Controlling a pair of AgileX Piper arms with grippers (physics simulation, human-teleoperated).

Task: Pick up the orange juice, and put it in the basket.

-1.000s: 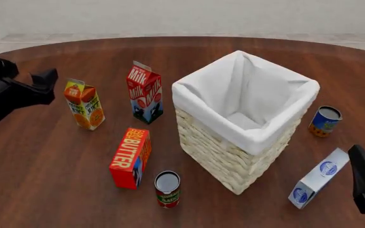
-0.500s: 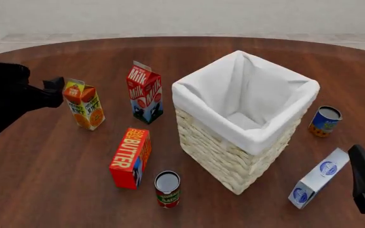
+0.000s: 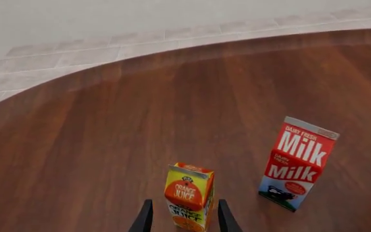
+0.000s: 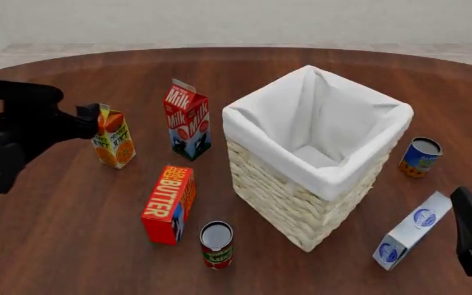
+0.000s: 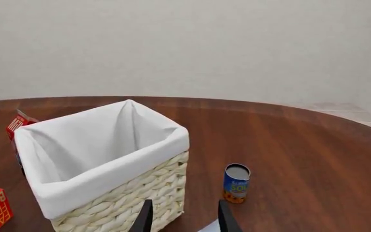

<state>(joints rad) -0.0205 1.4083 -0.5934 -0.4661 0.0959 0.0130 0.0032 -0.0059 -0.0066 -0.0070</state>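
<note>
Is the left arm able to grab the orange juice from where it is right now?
Probably yes. The left gripper is open, one finger on either side of the upright orange juice. Nothing sits between them, and the milk carton stands apart.

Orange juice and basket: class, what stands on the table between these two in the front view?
Between the orange juice and the basket stands the milk carton, upright, touching neither, plain in the front view.

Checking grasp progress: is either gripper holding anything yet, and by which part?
Nothing is held. The left gripper is open, its fingers flanking the orange juice; the right gripper is open too.
</note>
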